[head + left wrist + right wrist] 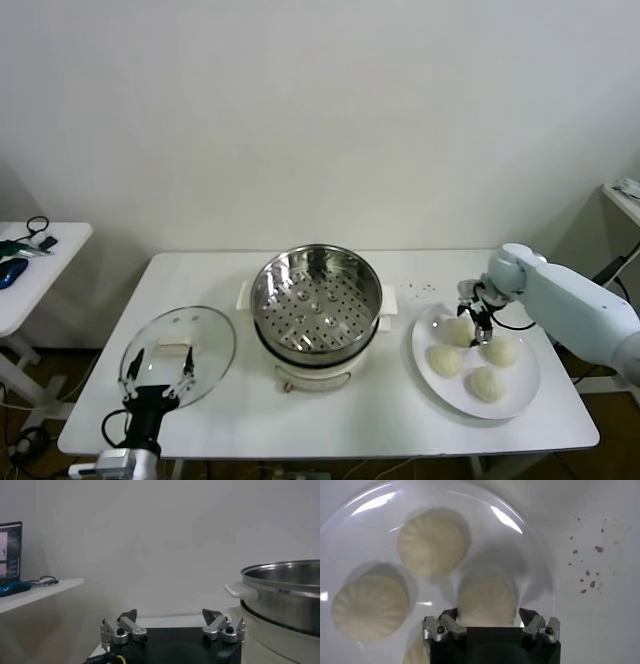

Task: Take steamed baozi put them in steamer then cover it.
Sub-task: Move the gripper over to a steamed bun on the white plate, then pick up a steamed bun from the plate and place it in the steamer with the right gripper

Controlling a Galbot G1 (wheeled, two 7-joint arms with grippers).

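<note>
Straddling: right gripper (489,625), jaws part-open either side of one baozi (486,597), not yet pinching.
Waiting: left gripper (172,625), jaws wide.

A white plate (523,399) sits near the right end of the white table (330,420), dark crumbs (420,289) just beyond it.

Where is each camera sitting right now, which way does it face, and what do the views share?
Head view: on the head, looking forward and down at the table; both arms show.
Left wrist view: on the parked left arm, looking level past the open left pincer at the steamer.
Right wrist view: on the right arm, looking down over the right pincer at the baozi on the plate.
Shared: head and left wrist both show the steamer; head and right wrist share the plate.
</note>
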